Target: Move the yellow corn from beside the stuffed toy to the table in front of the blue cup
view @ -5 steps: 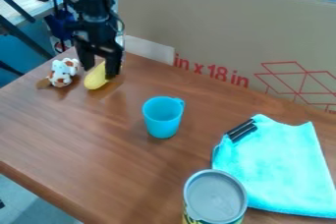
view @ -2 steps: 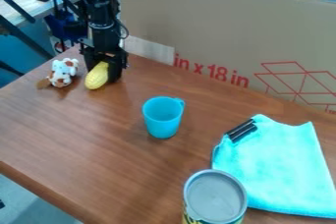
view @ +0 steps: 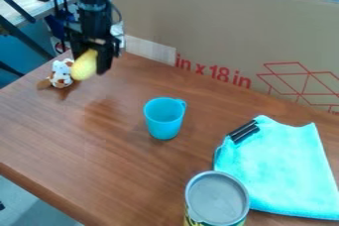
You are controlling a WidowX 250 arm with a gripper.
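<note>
Brown table (view: 126, 136) below, the gripper (view: 90, 63) holds the yellow corn (view: 83, 69) between its fingers, one end jutting out, near the spotted toy (view: 61, 75).

The cup (view: 164, 118) is blue, the cloth (view: 278, 168) is turquoise, the toy animal (view: 61, 74) is white with brown patches, and the table (view: 112, 141) is brown.
</note>
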